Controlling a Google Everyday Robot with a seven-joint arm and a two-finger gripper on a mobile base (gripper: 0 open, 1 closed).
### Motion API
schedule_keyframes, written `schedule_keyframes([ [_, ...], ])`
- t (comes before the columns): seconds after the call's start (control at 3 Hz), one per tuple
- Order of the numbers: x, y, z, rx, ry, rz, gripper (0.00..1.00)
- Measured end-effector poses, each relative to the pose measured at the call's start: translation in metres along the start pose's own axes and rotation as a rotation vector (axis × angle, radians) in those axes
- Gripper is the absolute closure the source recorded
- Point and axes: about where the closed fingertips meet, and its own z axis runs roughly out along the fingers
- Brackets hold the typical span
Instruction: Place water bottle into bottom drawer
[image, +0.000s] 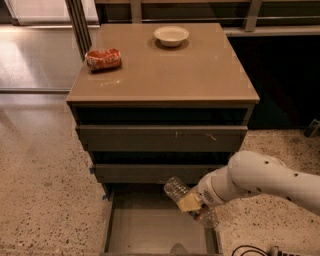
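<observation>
The water bottle (179, 190) is clear crinkled plastic. It is held tilted, one end pointing up and left, over the right part of the open bottom drawer (150, 225). My gripper (194, 206) is at the end of the white arm that comes in from the right, and it is shut on the bottle. The bottle hangs above the drawer's flat grey floor, just in front of the middle drawer's face. The bottle's middle is hidden by the gripper.
A crushed red-orange can (103, 59) lies at the back left of the cabinet top (165, 75). A white bowl (171, 35) stands at the back middle. The two upper drawers (160, 137) are slightly open. A speckled floor surrounds the cabinet, and cables lie at the bottom right.
</observation>
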Motion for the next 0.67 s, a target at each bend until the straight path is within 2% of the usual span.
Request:
schedule_keyframes([
  [0.33, 0.009, 0.002, 0.018, 0.004, -0.019, 0.035, 1.0],
  [0.67, 0.026, 0.006, 0.064, 0.0, -0.048, 0.047, 1.0],
])
